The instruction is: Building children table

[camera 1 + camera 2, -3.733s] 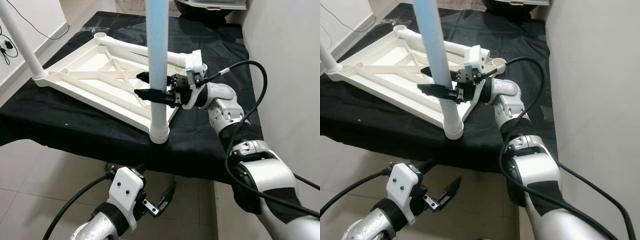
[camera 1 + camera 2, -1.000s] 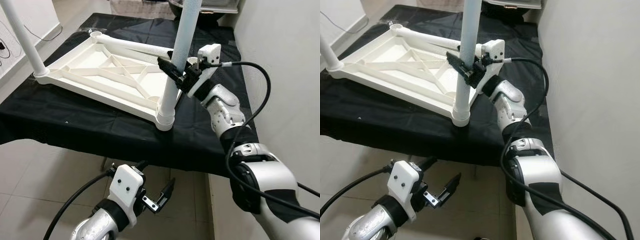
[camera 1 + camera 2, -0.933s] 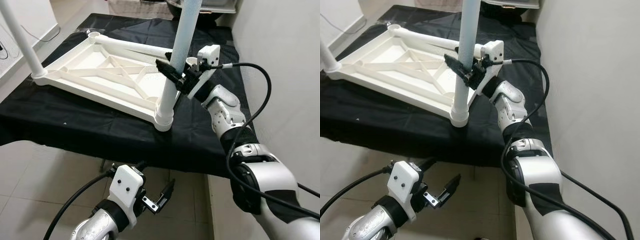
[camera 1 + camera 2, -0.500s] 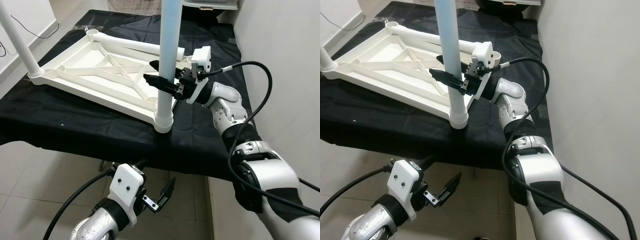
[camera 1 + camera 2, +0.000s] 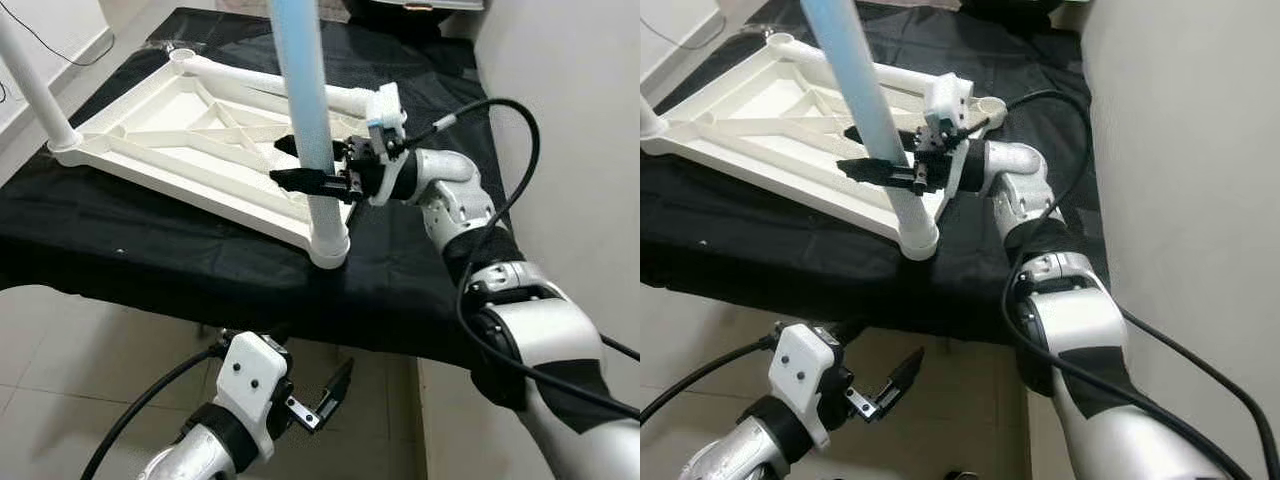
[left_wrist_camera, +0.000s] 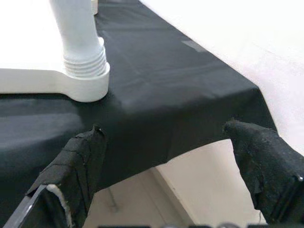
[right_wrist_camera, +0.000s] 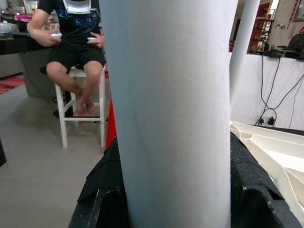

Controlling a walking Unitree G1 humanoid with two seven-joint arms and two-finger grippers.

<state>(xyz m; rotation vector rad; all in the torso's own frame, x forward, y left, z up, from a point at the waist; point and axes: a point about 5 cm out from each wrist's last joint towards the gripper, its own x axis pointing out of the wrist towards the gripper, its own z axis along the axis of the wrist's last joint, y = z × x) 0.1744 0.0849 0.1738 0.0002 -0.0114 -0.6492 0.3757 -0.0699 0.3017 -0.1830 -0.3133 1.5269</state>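
The right gripper (image 5: 305,163) clamps the table leg (image 5: 305,110), one black finger on each side. The leg stands nearly upright, long axis leaning slightly leftward at its top, seated in the near corner socket of the upturned tabletop (image 5: 190,145) on the black cloth (image 5: 150,255). The left gripper (image 5: 335,390) hangs open below the cloth's edge.

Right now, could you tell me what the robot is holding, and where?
The right gripper clamps the white plastic table leg well above its threaded base; the left gripper holds nothing.

silver arms, black cables, white wrist housings, black fingers (image 5: 300,180) on right gripper (image 5: 300,165).
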